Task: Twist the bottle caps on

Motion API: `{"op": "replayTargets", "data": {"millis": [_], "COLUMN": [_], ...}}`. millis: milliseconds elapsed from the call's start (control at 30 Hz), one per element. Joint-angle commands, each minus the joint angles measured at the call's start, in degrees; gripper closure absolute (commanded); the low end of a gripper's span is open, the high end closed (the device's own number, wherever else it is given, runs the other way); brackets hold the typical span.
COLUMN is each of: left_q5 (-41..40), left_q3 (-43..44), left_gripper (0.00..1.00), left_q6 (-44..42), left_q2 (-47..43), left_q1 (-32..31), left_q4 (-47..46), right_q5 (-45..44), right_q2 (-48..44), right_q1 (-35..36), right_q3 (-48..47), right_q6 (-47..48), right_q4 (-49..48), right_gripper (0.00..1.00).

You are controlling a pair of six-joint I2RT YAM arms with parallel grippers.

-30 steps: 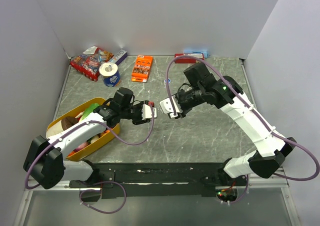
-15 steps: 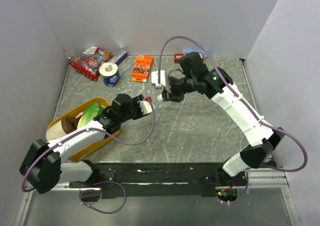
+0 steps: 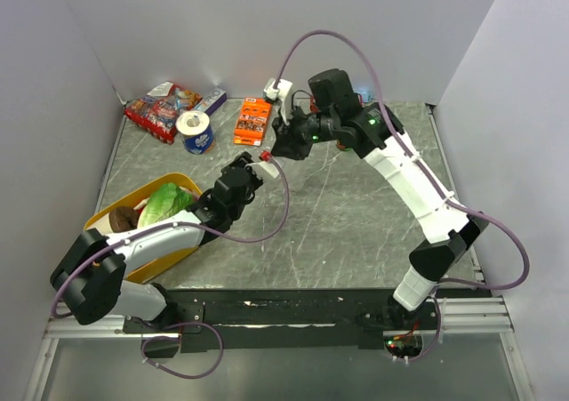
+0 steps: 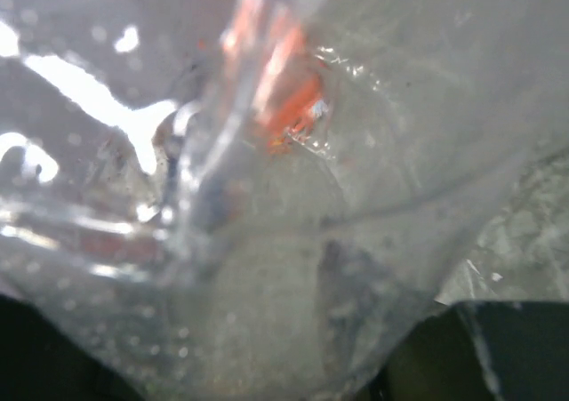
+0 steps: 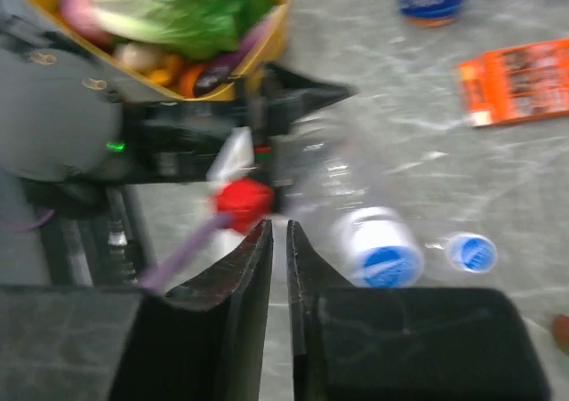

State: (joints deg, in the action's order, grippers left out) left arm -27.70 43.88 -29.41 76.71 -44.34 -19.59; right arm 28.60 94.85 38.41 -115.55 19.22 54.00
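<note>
My left gripper point(image 3: 260, 164) is shut on a small clear bottle point(image 5: 331, 180), held above the table's middle. A blue-and-white bottle cap point(image 5: 379, 251) sits on that bottle's near end. A second blue cap point(image 5: 468, 252) sits on another clear bottle standing on the table beside it. In the left wrist view the clear bottle point(image 4: 284, 241) fills the picture, blurred. My right gripper point(image 5: 277, 228) hangs just behind and above the bottle, shut with nothing between its jaws. In the top view the right gripper point(image 3: 282, 145) is close to the left one.
A yellow basket point(image 3: 201, 232) with lettuce and other food stands at the left. An orange box point(image 3: 253, 121), a blue-and-white roll point(image 3: 196, 132) and a red snack packet point(image 3: 158, 112) lie at the back. Walls close in three sides.
The right gripper has moved forward and upward along with the left gripper and has closed. The left arm has stretched forward and slightly to the left with the bottle.
</note>
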Motion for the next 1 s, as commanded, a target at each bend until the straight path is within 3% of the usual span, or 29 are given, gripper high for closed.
{"op": "replayTargets", "data": {"millis": [0, 233, 400, 500, 533, 600, 633, 733, 967], "left_q5": [-7.5, -3.7, 10.4, 24.8, 27.4, 37.0, 39.3, 44.6, 48.8], "left_q3": [3.1, 1.3, -2.9, -4.5, -4.3, -3.5, -2.7, -1.1, 2.1], "left_gripper": [0.99, 0.99, 0.99, 0.99, 0.99, 0.99, 0.99, 0.99, 0.99], "left_q6": [4.8, 7.8, 6.8, 1.9, 0.0, -4.6, -6.5, -11.6, -15.8], "left_q2": [0.4, -0.7, -4.4, -6.8, -7.4, -8.5, -8.9, -8.6, -7.3], "left_q1": [0.0, 0.1, 0.6, 1.6, 2.1, 3.1, 3.6, 4.3, 5.6], "left_q4": [-3.7, 1.4, 3.9, 6.9, 10.0, 12.9, 15.8, 19.0, 24.0], "right_q5": [5.2, 9.7, 16.7, 20.3, 21.0, 20.0, 19.2, 18.2, 16.2], "right_q2": [0.5, -0.1, -1.9, -7.6, -10.9, -13.6, -15.3, -16.6, -18.3], "right_q1": [1.1, -2.9, -9.0, -10.0, -9.8, -8.6, -8.0, -6.1, -1.3], "right_q3": [-0.3, -7.9, -13.6, -7.2, -2.2, 2.4, 5.5, 8.6, 14.1], "right_q6": [-10.4, -12.7, -8.9, 7.5, 17.6, 27.9, 38.1, 51.0, 62.3], "right_q4": [1.2, -2.7, -5.4, -4.2, -2.5, 0.0, 4.4, 10.3, 17.7], "right_gripper": [0.85, 0.71, 0.63, 0.46, 0.37, 0.3, 0.29, 0.28, 0.31]}}
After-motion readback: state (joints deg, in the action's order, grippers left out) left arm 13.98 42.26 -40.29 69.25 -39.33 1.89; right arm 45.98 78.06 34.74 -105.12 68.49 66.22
